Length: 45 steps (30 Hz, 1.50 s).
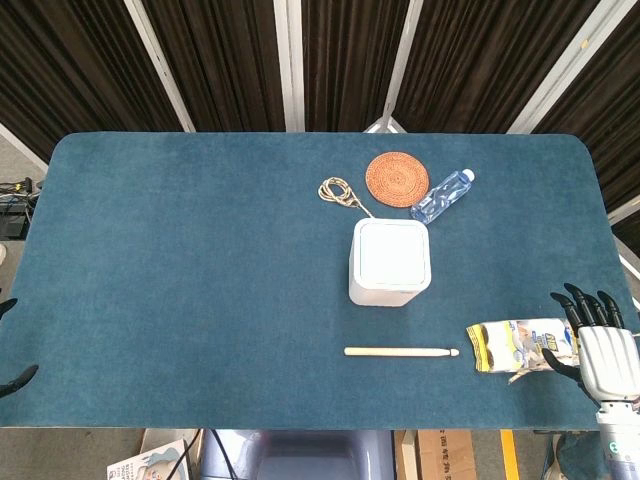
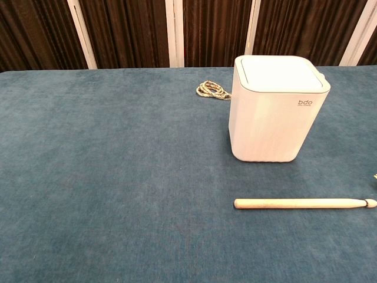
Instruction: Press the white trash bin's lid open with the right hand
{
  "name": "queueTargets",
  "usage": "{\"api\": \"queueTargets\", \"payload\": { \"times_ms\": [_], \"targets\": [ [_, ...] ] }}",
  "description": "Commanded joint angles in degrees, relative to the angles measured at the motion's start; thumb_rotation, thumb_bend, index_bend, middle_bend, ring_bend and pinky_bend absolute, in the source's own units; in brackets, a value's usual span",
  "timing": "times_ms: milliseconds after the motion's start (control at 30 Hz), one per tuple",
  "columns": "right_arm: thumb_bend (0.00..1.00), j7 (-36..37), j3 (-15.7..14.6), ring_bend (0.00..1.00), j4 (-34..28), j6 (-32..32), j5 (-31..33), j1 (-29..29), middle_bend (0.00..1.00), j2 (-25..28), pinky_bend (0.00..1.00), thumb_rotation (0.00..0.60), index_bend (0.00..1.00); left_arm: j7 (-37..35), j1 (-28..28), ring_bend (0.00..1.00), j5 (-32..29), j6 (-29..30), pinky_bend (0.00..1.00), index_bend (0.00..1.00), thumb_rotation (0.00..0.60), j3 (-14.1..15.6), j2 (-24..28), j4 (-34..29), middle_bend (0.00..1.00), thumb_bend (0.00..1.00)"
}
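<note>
The white trash bin (image 1: 390, 262) stands upright right of the table's centre, its flat lid (image 1: 391, 250) down. In the chest view the bin (image 2: 275, 121) fills the upper right, with the lid (image 2: 281, 73) lying flush. My right hand (image 1: 605, 345) hovers at the table's front right corner, well to the right of the bin and nearer the front, fingers spread and holding nothing. Its thumb lies by the right end of a snack packet (image 1: 520, 345). Of my left hand (image 1: 12, 345) only dark fingertips, held apart, show at the left edge. Neither hand appears in the chest view.
A wooden stick (image 1: 401, 352) lies in front of the bin, between it and the table's front edge. Behind the bin are a coiled cord (image 1: 339, 191), a round woven coaster (image 1: 397, 176) and a water bottle (image 1: 441, 195) on its side.
</note>
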Motion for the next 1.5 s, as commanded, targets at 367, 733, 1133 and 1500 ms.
{"api": "queueTargets", "payload": {
  "times_ms": [367,733,1133,1500],
  "targets": [
    [0.18,0.51,0.0,0.18,-0.08,0.48,-0.28,-0.18,0.15,0.19,0.11,0.6,0.21,0.47,0.16,0.0,0.28,-0.36,0.0,0.16,0.6,0.41,0.45,-0.58,0.05,0.16],
    [0.18,0.57,-0.16,0.18,0.49,-0.43,0.0,0.1,0.15,0.07,0.11,0.6,0.21,1.75,-0.07,0.0,-0.09,-1.24,0.0,0.16,0.6,0.38,0.32,-1.09,0.05,0.16],
    [0.18,0.25,-0.13,0.24,-0.21,-1.92,-0.27,1.24,0.18,-1.11,0.19,0.6,0.21,1.0,-0.57,0.0,-1.3,-1.43,0.0,0.16,0.6,-0.81,0.14,-0.81,0.05,0.16],
    [0.25,0.13,2.34,0.57,-5.54,-7.82,-2.45,7.53,0.51,2.33,0.54,0.6,0.21,-0.84,0.16,0.0,-2.85,1.85,0.0,0.16,0.6,-3.05,-1.79,2.12,0.04,0.16]
  ]
}}
